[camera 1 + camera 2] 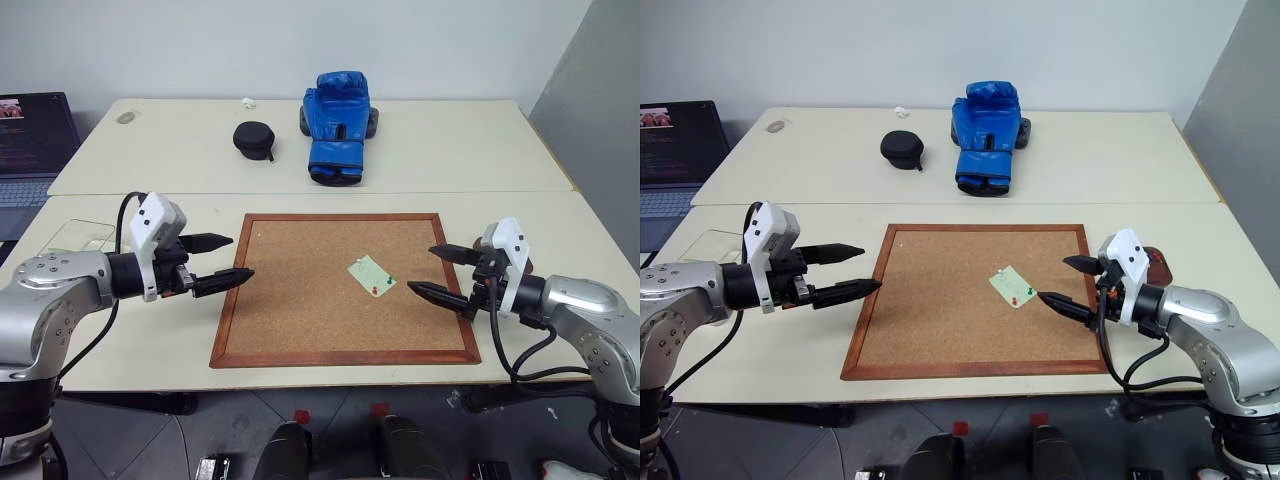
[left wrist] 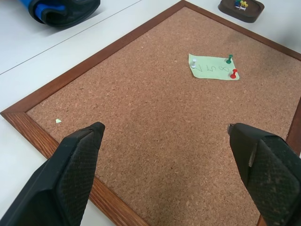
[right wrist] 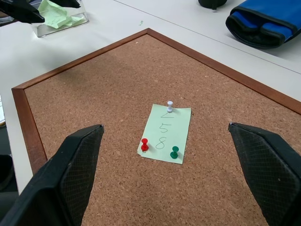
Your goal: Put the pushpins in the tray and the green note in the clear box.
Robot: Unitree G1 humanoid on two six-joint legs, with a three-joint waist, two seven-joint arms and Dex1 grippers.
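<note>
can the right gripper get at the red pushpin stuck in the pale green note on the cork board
Probably yes. The open right gripper hovers just beside the pale green note, and nothing stands between it and the red pushpin; a green pushpin sits close by.

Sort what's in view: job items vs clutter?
Job: green note, red pin, green pin, tray, clear box.
Clutter: boxing glove, black pouch, laptop. Cork board just holds the note; a white pin too.
</note>
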